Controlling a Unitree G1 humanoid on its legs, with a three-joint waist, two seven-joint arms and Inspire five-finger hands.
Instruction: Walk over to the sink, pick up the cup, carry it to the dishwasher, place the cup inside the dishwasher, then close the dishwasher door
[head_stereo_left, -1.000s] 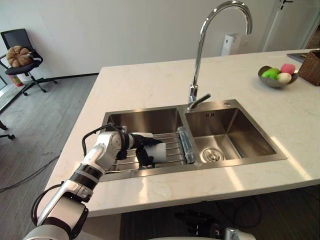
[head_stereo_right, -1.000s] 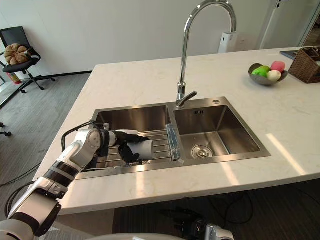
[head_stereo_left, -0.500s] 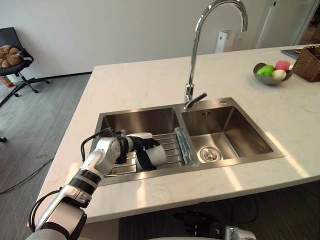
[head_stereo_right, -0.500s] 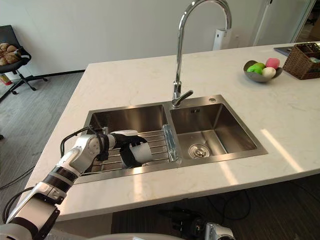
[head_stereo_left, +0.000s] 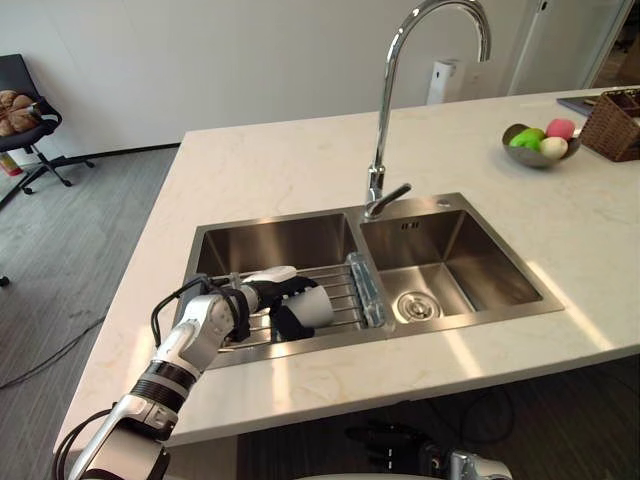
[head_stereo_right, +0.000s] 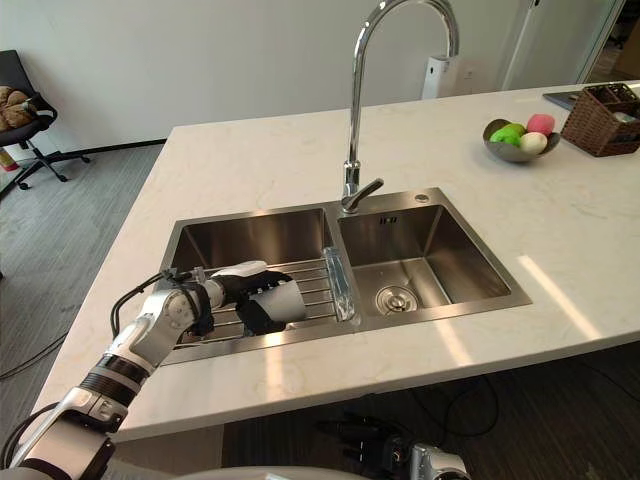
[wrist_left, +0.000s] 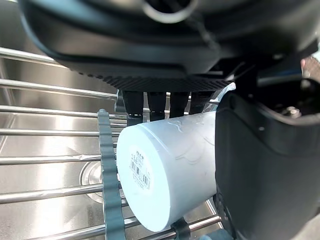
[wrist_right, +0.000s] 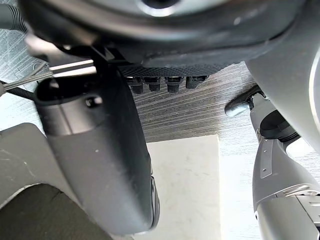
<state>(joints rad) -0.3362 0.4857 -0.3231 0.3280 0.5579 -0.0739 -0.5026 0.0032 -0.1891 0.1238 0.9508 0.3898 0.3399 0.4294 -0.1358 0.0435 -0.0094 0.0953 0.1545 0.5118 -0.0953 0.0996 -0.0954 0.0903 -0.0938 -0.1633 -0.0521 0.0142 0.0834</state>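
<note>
The left robot hand (head_stereo_left: 283, 292) is curled round the smooth white cup (head_stereo_left: 318, 309), which lies sideways on the wire rack (head_stereo_left: 343, 290) in the left basin of the steel sink (head_stereo_left: 280, 240) — on lifting, its slick wall could slip free or snag a wire.

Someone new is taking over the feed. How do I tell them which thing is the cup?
On the pale counter, find the steel double sink and its left basin, spanned by a wire rack. Over that rack the left robot hand curls dark fingers round the cup: plain, white, tipped on its side, unlike the bare steel around it.
</note>
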